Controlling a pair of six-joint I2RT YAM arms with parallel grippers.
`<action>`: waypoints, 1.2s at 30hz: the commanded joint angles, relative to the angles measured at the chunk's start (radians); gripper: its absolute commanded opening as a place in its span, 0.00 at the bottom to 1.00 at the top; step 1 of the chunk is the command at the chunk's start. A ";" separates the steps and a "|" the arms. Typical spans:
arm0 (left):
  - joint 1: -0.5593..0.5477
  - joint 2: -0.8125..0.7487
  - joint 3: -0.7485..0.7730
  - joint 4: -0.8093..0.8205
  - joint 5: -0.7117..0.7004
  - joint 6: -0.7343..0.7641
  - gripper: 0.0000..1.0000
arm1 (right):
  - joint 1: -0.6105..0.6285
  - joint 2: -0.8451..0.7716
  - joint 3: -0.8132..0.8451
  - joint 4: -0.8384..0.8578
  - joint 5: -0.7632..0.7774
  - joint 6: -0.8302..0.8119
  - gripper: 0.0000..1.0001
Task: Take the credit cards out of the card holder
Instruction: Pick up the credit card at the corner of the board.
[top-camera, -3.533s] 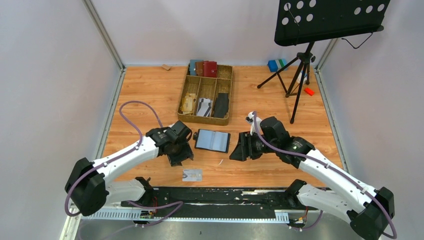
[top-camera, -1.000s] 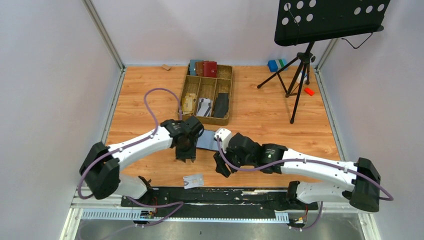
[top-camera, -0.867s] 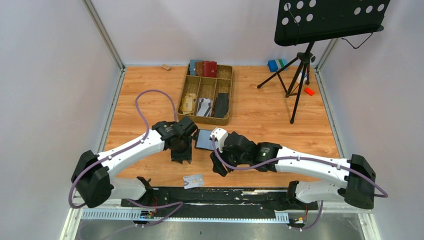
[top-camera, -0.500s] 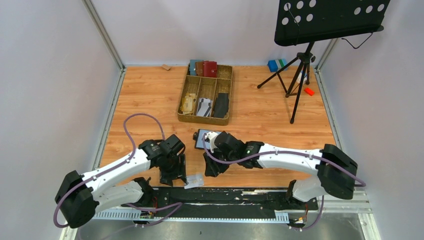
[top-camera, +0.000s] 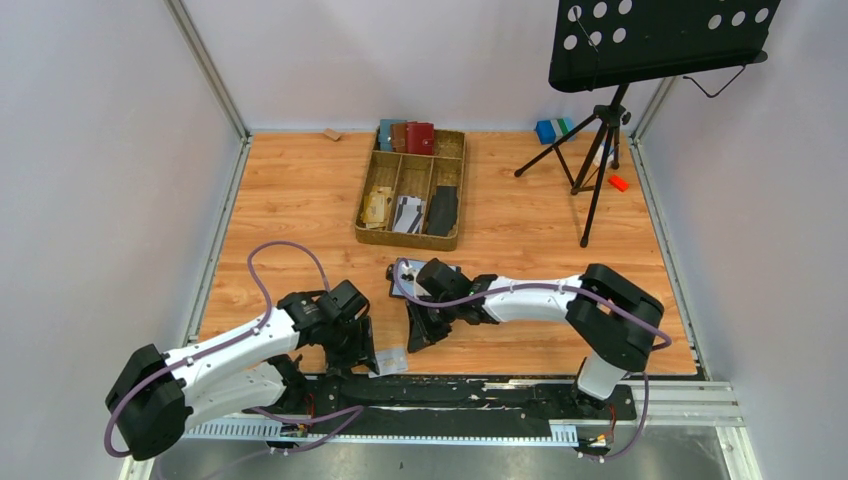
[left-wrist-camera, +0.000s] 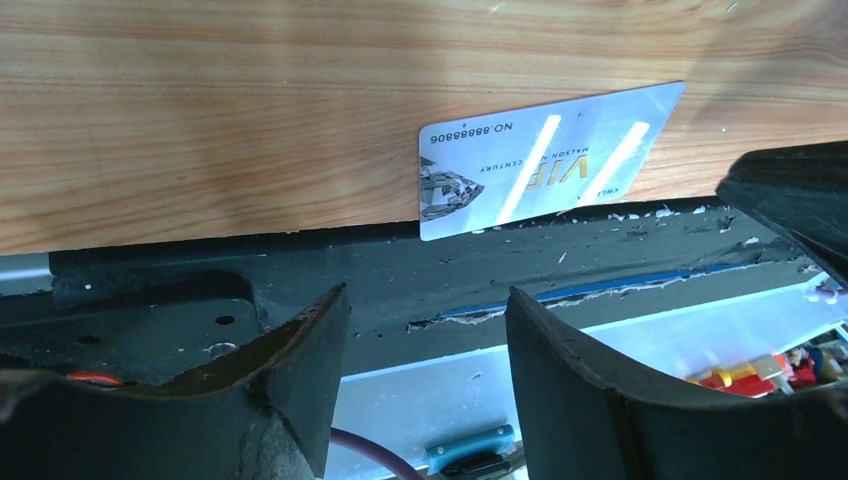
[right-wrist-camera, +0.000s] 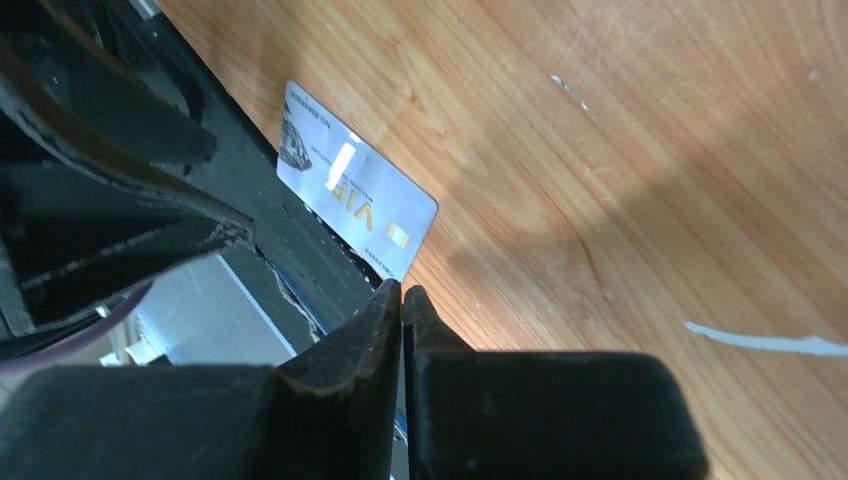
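Tray holds wallets, cards; credit card lies outside card holder; left jaws spread, right jaws pressed together.

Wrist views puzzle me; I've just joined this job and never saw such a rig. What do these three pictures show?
Two robot arms are bolted at the table's near edge, each ending in a two-finger pincer. The wide picture looks down from above and behind them. The other two come from wrist cameras, so the black shapes at the bottom are each arm's own fingers, those at the side the other arm's. On the table lie a credit card, overhanging the near edge, the card holder, mostly hidden by the right arm, a tray of wallets and a music stand. The left pincer is open near the card, empty. The right pincer is shut at the card's corner; whether it pinches it, I cannot tell.
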 joint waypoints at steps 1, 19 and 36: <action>-0.031 -0.008 -0.002 0.039 -0.026 -0.045 0.65 | 0.005 0.035 0.099 -0.016 -0.030 0.032 0.03; -0.047 -0.008 -0.094 0.224 -0.098 -0.075 0.56 | -0.001 0.176 0.149 -0.063 -0.083 0.047 0.00; -0.048 -0.011 -0.157 0.330 -0.065 -0.120 0.49 | -0.005 0.210 0.151 -0.065 -0.102 0.045 0.00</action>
